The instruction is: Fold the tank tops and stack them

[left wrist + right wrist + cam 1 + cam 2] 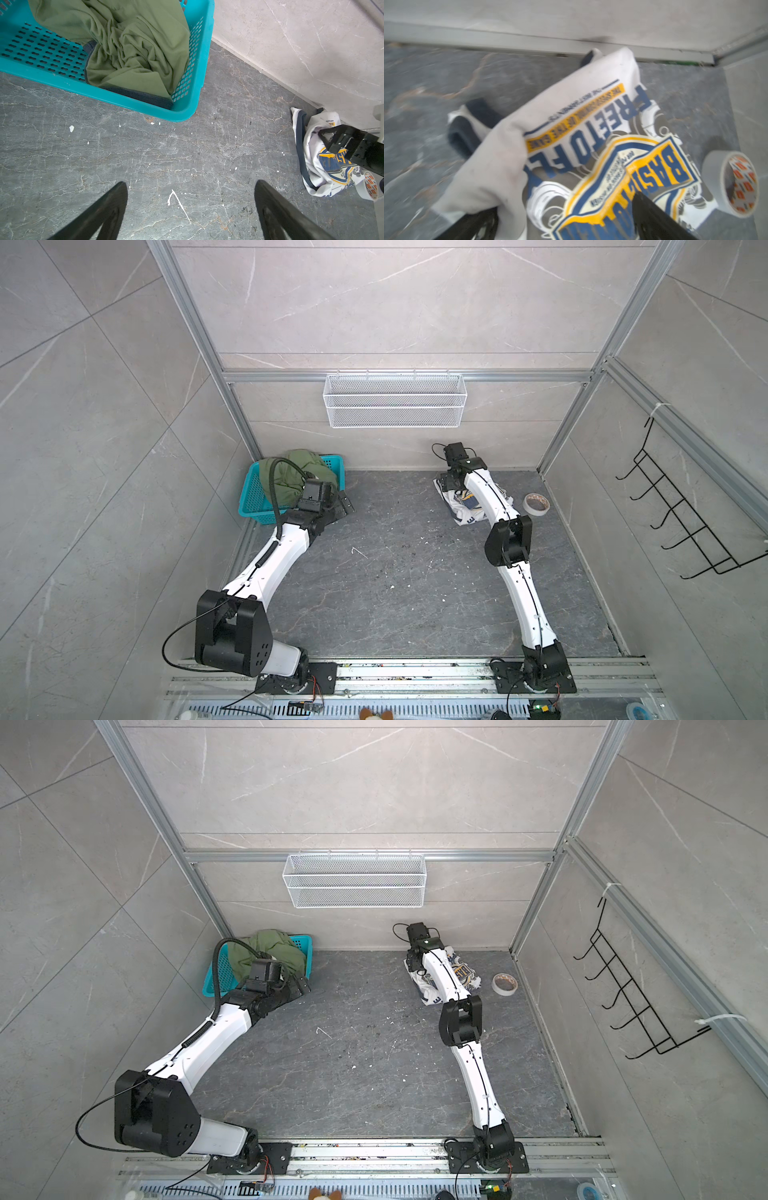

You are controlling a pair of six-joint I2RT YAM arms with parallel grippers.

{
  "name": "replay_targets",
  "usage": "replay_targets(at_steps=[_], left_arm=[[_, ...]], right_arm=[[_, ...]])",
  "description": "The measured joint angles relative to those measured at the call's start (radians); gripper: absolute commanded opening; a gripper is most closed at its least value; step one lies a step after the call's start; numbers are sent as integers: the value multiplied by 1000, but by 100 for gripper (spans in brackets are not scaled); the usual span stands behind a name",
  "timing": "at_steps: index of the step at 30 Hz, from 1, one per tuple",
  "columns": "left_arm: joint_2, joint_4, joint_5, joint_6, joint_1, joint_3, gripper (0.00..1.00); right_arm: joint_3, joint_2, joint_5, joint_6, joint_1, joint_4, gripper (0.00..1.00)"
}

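Note:
The olive green tank top [291, 477] [270, 948] [135, 47] lies crumpled in a teal basket [253, 499] [204, 62] at the back left. The white tank top [461, 508] [428, 992] [311, 166] [571, 116] sits bunched on the dark floor at the back right, its navy-yellow badge print facing up. My left gripper [345, 506] [191, 184] is open over bare floor just in front of the basket. The right gripper [445, 482] [564, 203] stands open low over the white top, one finger on the print and a cloth fold draped over the other.
A roll of tape [536, 504] [733, 182] lies right of the white top, near the right wall. On the back wall hangs a white wire basket [395, 400]. A black hook rack [685, 510] sticks out from the right wall.

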Motion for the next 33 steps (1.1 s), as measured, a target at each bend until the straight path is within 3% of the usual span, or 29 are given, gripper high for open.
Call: replay_targets(at_steps=[16,22,27,33], left_arm=[[-5,-4,-5,1,11,-13,97],[-5,-11,2,1,11,-12,97],[7,-35,7,11,11,26,97],[60,-87,5,39,23,156,98]], right_arm=[[20,21,3,212,-129,-141,98],[20,21,-35,238,-163,-153,98],[-16,1,-101,209,-141,-134,99],[-196,-137,-134,158,-56,-40,99]])
